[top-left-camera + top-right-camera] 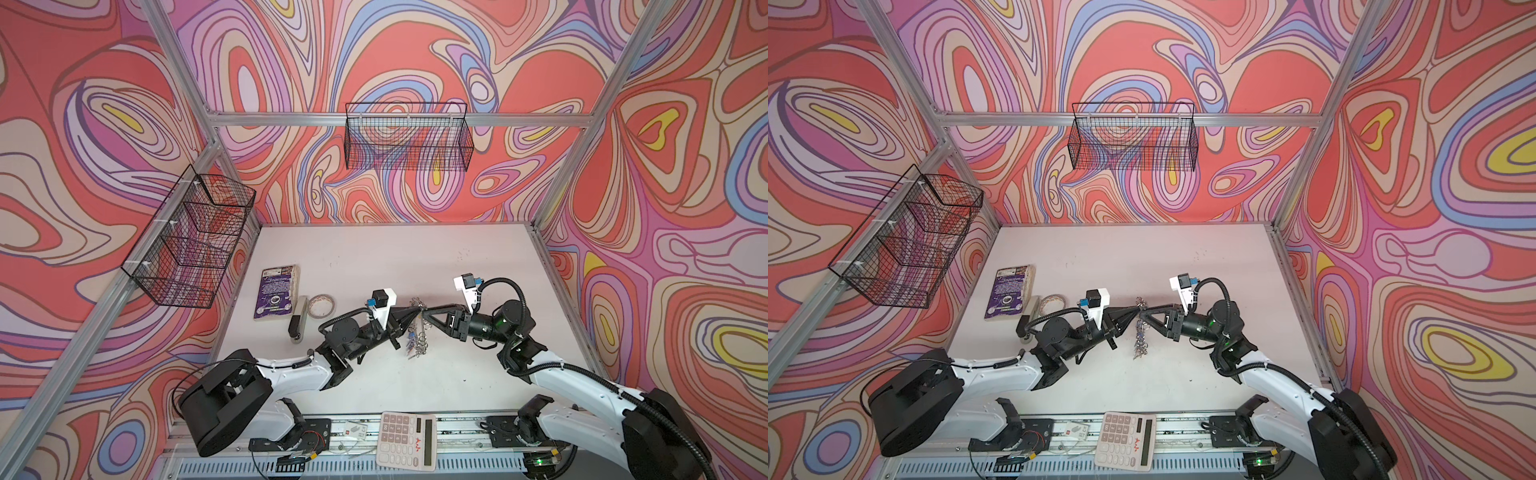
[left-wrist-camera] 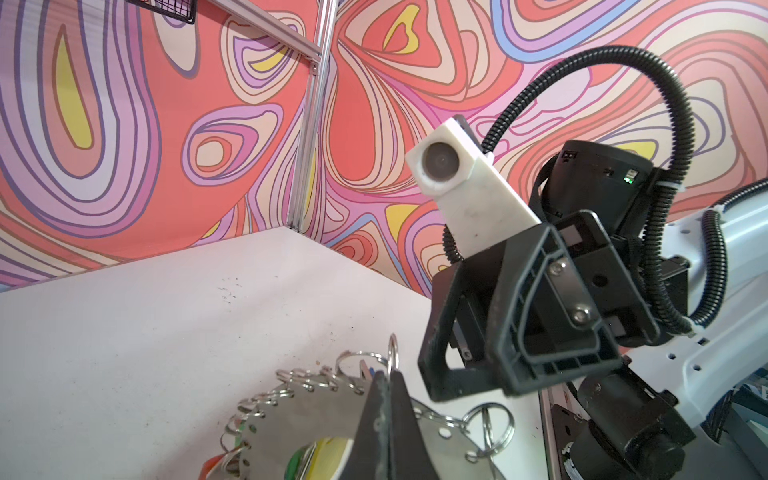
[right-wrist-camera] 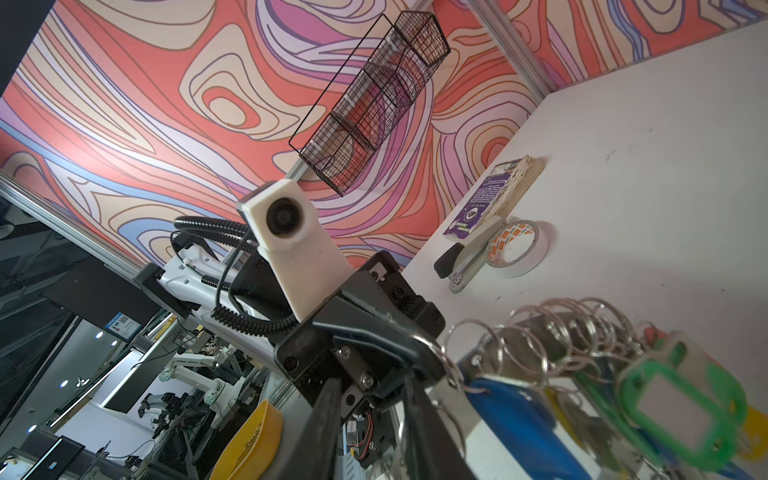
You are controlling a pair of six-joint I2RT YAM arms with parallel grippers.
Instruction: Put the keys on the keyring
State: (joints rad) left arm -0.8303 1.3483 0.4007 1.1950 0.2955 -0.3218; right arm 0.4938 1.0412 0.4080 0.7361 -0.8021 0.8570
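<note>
Grey keyring (image 2: 291, 415) disc clamped edge-on in my left gripper (image 2: 388, 384), jaws tight, held up over the middle of the table (image 1: 374, 257). My right gripper (image 1: 428, 311) jaws are part-open at its rim, contact unclear. Tagged keys (image 3: 681, 409) hang off the rim.

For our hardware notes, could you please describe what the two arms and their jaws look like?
Both arms, left arm and right arm, have white shells with black joints. Black corrugated cable loops to a white wrist camera housing on each. The jaws are black, triangular, ribbed frames with silver screws. A green light glows on the right wrist.
</note>
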